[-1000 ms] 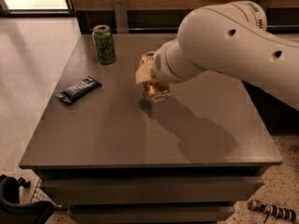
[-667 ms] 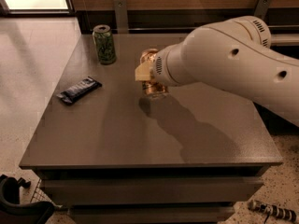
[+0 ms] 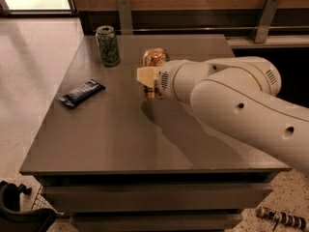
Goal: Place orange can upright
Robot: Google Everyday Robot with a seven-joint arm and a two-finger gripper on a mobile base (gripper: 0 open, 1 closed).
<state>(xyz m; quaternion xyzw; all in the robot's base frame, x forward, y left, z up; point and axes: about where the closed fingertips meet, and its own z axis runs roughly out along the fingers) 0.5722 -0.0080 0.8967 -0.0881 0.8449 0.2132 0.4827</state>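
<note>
The orange can is upright at the middle back of the dark table, its shiny orange-brown top showing above my gripper. My gripper reaches in from the right and is shut around the can's middle, with one cream finger across its front. The can's lower end shows just below the finger, at or just above the tabletop. The white arm hides the table's right side.
A green can with dark markings stands upright at the table's back left. A dark snack bar lies flat on the left side. Two metal brackets and a wood-panelled wall run behind the table. Black gear sits on the floor at front left.
The arm has tilted, with the gripper staying almost in place. The orange can has stayed in the gripper at nearly the same spot.
</note>
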